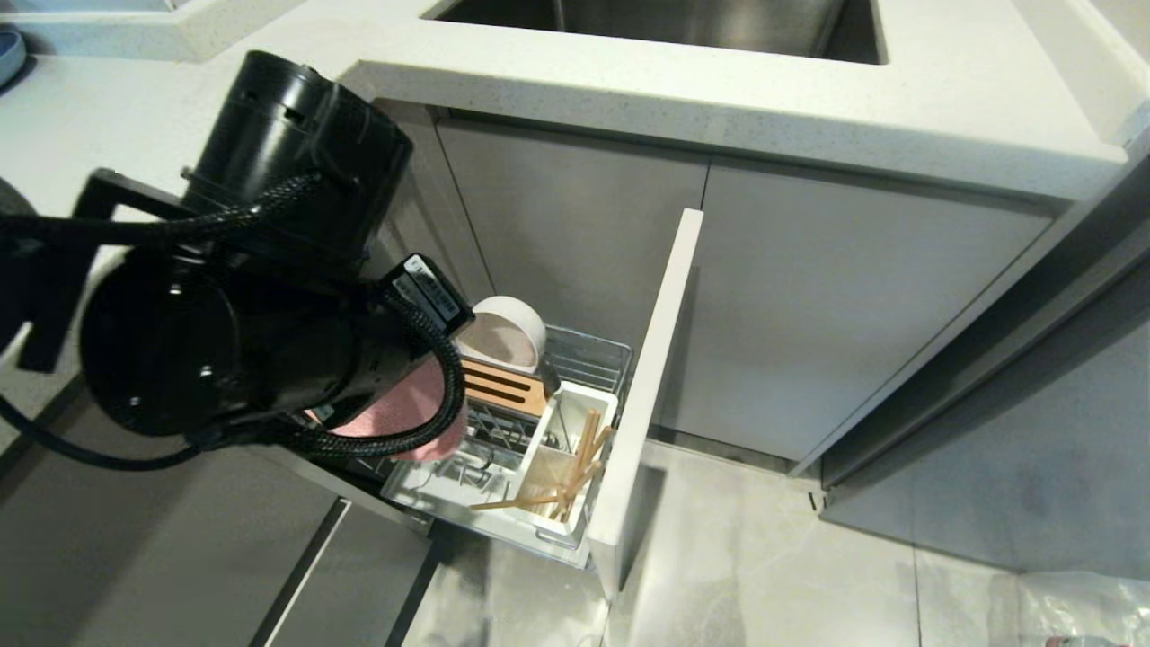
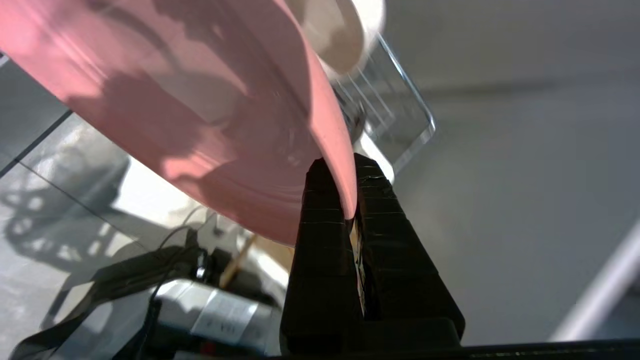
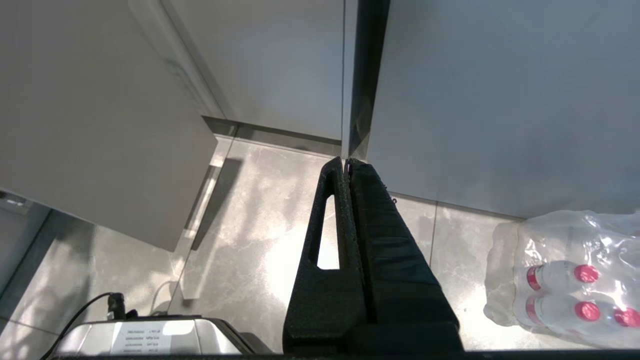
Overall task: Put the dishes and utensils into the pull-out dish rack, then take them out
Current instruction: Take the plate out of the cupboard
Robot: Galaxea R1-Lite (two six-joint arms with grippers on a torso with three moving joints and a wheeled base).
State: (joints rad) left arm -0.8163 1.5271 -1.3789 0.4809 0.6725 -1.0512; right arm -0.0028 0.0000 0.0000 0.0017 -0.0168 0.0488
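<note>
Black ribbed fingers [image 2: 320, 210] of the left pincer [image 2: 350, 210] are clenched on the thin rim of a round pink plastic plate [image 2: 200, 110], one finger on each face of the rim. In the head view the left arm, thick and black with braided cables, fills the left side, and only a part of the pink plate [image 1: 404, 409] shows under it, above the pull-out dish rack [image 1: 588, 355], a chrome wire basket fixed to a pale cabinet front [image 1: 647, 386] that is drawn out from under the white stone bench [image 1: 719, 81]. Just behind the plate, the small plain off-white round bowl [image 1: 503, 337] stands on its edge in the basket, leaning at the slotted bamboo strip [image 1: 503, 386]. Beside the strip, next to the cabinet front, is the white plastic utensil cup [image 1: 575, 440]; the long thin light-wooden chopsticks [image 1: 584, 454] stand tilted inside it, and one more stick lies across its low end. A white tray [image 1: 431, 485] lies below the wires. I cannot make out the spoon. A steel sink [image 1: 665, 22] is set in the bench above. The right pincer [image 3: 346, 162] is shut on nothing, its two black fingers pressed together, and it hangs over the grey tiled floor [image 3: 260, 240], well apart from the rack; near it on the floor lies a shrink-wrapped pack of clear water bottles with red caps [image 3: 570, 280].
</note>
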